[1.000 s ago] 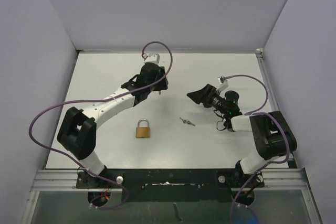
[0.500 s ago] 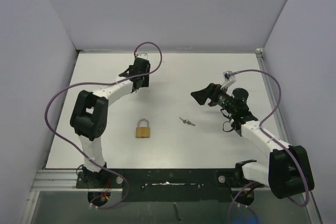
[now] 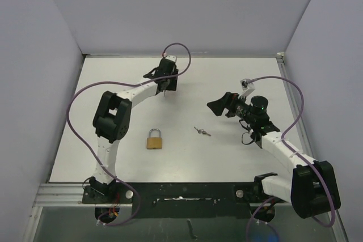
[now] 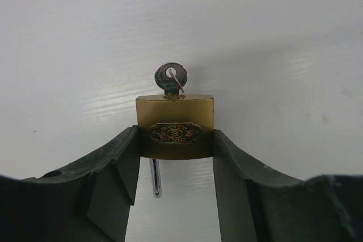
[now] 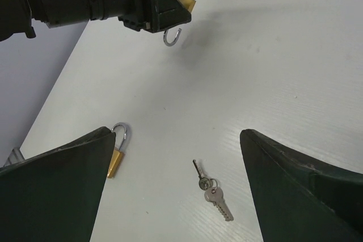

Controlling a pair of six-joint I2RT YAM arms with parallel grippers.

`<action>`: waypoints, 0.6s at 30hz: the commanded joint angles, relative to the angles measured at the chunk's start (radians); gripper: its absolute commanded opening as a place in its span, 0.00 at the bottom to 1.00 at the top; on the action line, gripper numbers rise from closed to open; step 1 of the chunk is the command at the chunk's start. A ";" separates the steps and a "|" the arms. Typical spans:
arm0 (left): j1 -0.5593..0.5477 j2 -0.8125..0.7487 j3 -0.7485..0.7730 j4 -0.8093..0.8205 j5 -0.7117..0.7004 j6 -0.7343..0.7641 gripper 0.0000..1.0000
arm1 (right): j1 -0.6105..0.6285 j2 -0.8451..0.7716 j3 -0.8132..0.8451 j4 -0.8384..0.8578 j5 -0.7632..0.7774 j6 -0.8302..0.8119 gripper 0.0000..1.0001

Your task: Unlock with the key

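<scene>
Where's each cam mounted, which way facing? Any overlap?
Top external: above, behind the bases, facing down at the table; left arm, right arm show.
Left wrist: faces past its own fingers at the clamped padlock, key inserted.
Right wrist: faces past its open end effector toward loose keys, spare padlock.
Shared: both wrist views show the clamped padlock.

The held padlock's shackle seems partly hidden.
</scene>
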 commanded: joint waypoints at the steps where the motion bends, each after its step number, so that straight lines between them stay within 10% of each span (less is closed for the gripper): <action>1: -0.036 0.060 0.102 0.026 0.038 -0.041 0.00 | 0.001 -0.037 0.021 0.016 0.013 -0.015 0.98; 18: -0.110 0.144 0.127 0.052 0.041 -0.138 0.00 | 0.000 -0.069 0.012 -0.012 0.024 -0.026 0.98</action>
